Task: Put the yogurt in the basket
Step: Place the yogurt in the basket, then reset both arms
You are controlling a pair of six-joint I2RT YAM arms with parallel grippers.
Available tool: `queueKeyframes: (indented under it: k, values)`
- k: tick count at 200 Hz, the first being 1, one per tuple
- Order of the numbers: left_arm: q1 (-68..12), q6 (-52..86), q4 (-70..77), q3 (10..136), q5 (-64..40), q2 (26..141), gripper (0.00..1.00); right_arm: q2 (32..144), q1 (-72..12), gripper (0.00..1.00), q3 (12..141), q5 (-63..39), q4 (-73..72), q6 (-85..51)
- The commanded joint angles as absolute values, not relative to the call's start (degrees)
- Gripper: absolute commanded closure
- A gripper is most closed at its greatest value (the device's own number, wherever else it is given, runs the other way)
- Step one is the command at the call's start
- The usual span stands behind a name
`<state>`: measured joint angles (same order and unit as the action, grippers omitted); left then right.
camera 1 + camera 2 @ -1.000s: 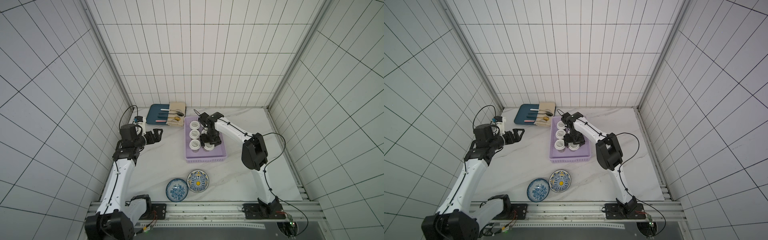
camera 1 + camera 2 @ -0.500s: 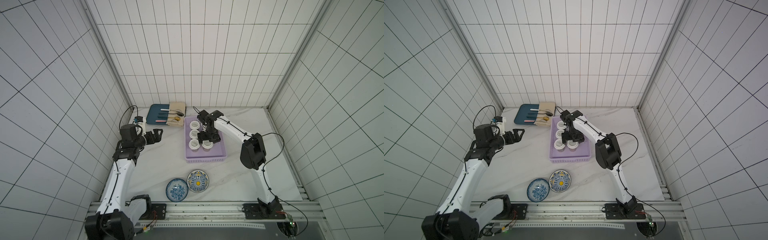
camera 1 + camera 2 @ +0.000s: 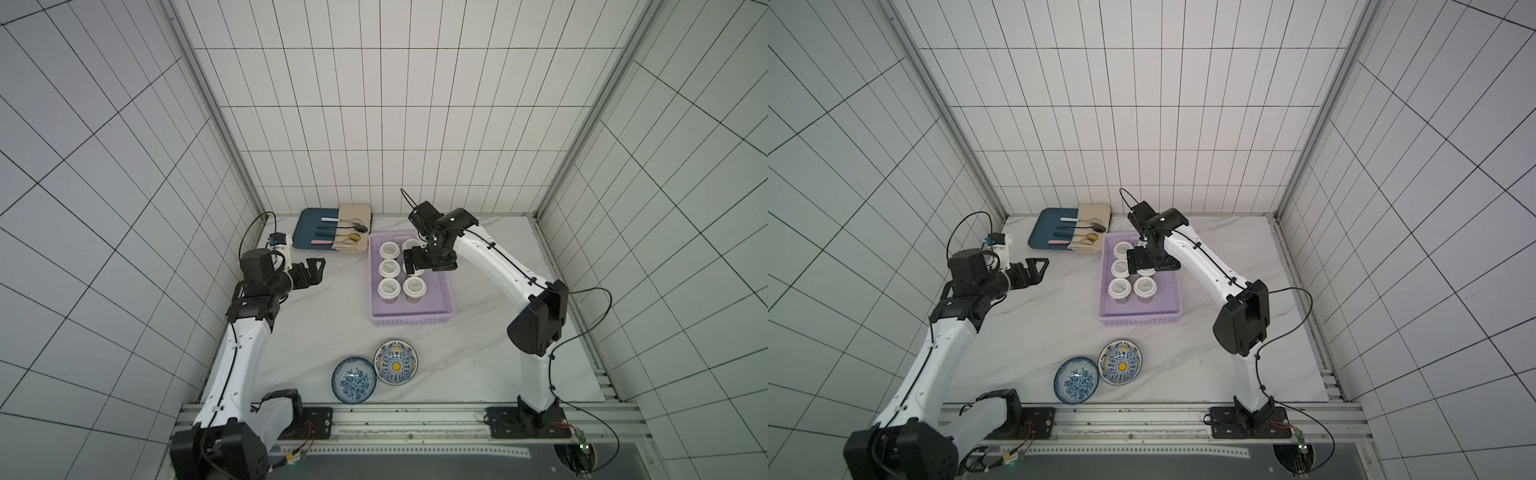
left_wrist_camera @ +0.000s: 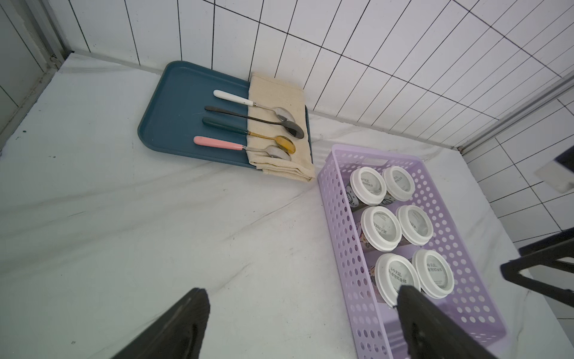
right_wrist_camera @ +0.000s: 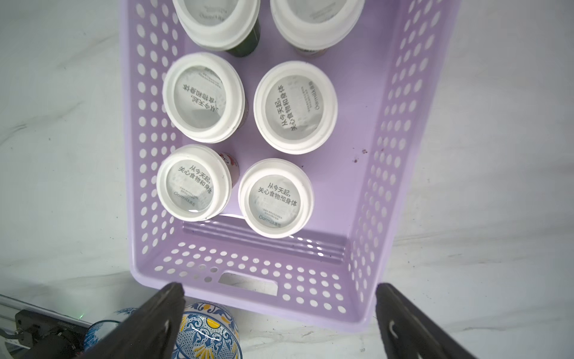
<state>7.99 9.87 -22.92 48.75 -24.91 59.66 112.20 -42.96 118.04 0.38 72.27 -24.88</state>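
Observation:
The lilac basket (image 3: 411, 322) (image 3: 1141, 320) stands mid-table in both top views. Several white-lidded yogurt cups stand upright in it, in two rows, such as one yogurt (image 3: 414, 286) (image 5: 275, 199) (image 4: 433, 273) at the near right. My right gripper (image 3: 429, 266) (image 3: 1152, 264) (image 5: 279, 289) hangs above the basket's middle, open and empty, and hides part of two cups from above. Left of the basket (image 4: 344, 248) (image 5: 248, 267), my left gripper (image 3: 315, 270) (image 3: 1038, 268) (image 4: 302, 290) is held open above bare table, holding nothing.
A dark blue tray (image 3: 309, 230) (image 4: 174, 124) with several spoons and a beige cloth (image 3: 353, 241) lies at the back left. Two patterned blue bowls (image 3: 354, 379) (image 3: 395, 361) sit near the front edge. Tiled walls close in three sides.
My right gripper has opened wider and drawn up and back from the near-right yogurt, which stays standing in the basket. The left arm has barely moved.

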Motion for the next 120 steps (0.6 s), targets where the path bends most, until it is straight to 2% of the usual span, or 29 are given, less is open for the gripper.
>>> queueKeyframes:
  k: [1,47,67,91,120]
  values:
    - [8.1,7.2,-21.4,48.3,-20.9,59.5,0.02,108.9,-41.7,0.00,114.8,6.7,72.8,-24.0]
    - [6.6,5.4,-20.2,48.2,-13.9,60.5,0.02,98.4,-35.8,0.01,105.3,11.6,66.0,-22.8]
    - [5.7,2.3,-18.7,47.9,-14.2,60.9,0.02,93.1,-32.6,0.01,99.1,12.6,61.0,-20.7]
    - [3.2,1.6,-13.1,45.1,-9.3,62.4,0.03,87.3,-29.1,0.01,92.1,15.9,55.8,-17.6]
    - [2.4,-2.0,-5.6,41.3,-10.4,64.8,0.03,80.6,-25.3,0.01,82.9,18.7,47.4,-12.3]
